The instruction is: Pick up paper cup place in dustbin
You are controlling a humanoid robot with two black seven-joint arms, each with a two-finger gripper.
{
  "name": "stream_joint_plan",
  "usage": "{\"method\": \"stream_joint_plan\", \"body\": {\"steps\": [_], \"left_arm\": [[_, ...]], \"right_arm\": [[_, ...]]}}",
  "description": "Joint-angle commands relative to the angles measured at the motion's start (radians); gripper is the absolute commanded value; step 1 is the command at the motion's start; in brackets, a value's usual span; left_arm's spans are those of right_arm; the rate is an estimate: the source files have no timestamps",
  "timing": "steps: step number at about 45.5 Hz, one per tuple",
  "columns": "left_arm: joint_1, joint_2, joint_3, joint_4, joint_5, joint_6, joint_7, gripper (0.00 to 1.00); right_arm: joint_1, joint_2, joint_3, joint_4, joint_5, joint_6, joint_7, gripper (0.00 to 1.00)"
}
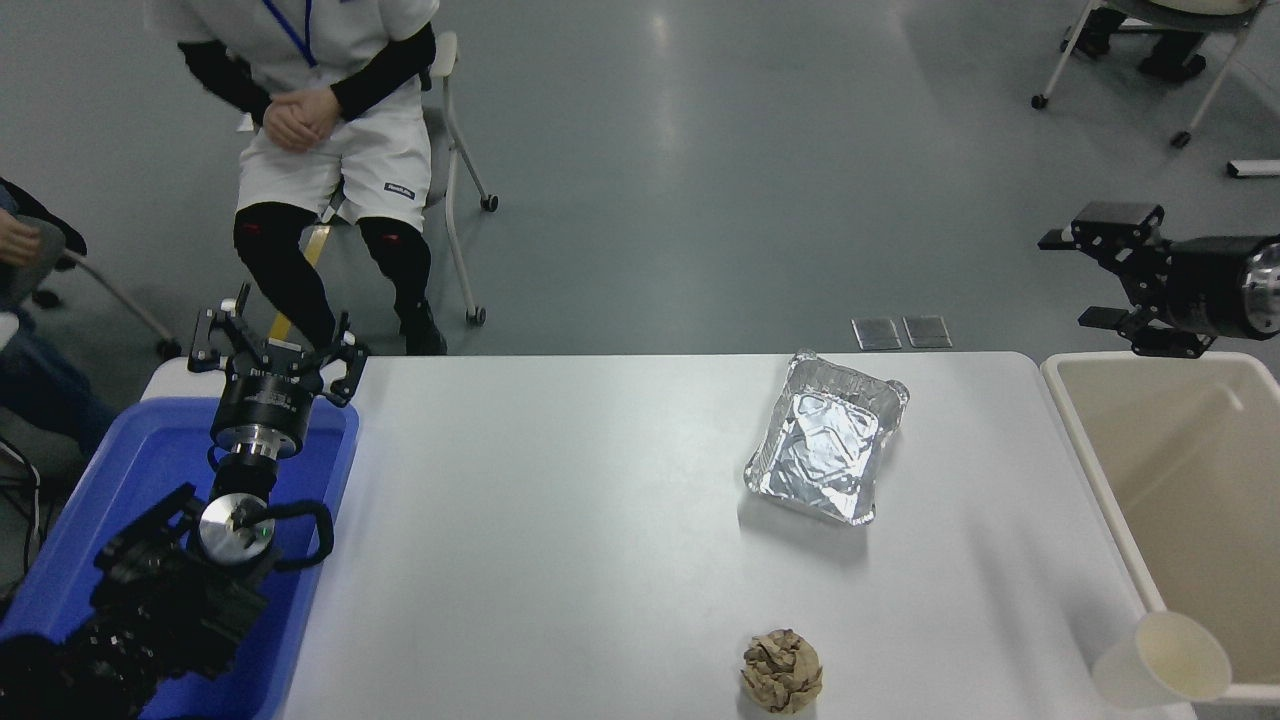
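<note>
White table (560, 540): foil tray (825, 438), brown paper ball (781, 671), paper cup (1160, 662).

right arm (1225, 287): cut by right edge | dustbin (1095, 470): right side cut off
</note>
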Motion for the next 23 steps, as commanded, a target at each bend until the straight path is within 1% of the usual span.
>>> {"method": "stream_joint_plan", "body": {"steps": [1,4,10,14,18,23], "left_arm": [[0.000,0.000,0.000,0.000,0.000,0.000,0.000,0.99],[0.000,-0.001,0.000,0.000,0.000,0.000,0.000,0.99],[0.000,0.000,0.000,0.000,0.000,0.000,0.000,0.99],[0.000,0.000,0.000,0.000,0.000,0.000,0.000,0.99],[0.000,0.000,0.000,0.000,0.000,0.000,0.000,0.99],[0.000,0.000,0.000,0.001,0.000,0.000,0.000,0.99]], "right_arm": [[0.282,0.101,-0.280,0.005,-0.144,0.143,0.000,1.00],[0.326,0.141,-0.308,0.005,-0.185,0.143,0.000,1.00],[0.395,0.305,-0.382,0.004,-0.256,0.143,-0.005,1.00],[0.411,0.359,-0.383,0.007,-0.300,0.143,-0.006,1.00],[0.437,0.382,-0.382,0.028,-0.366,0.143,-0.006,1.00],[0.512,0.437,-0.377,0.082,-0.431,0.143,-0.006,1.00]]}}
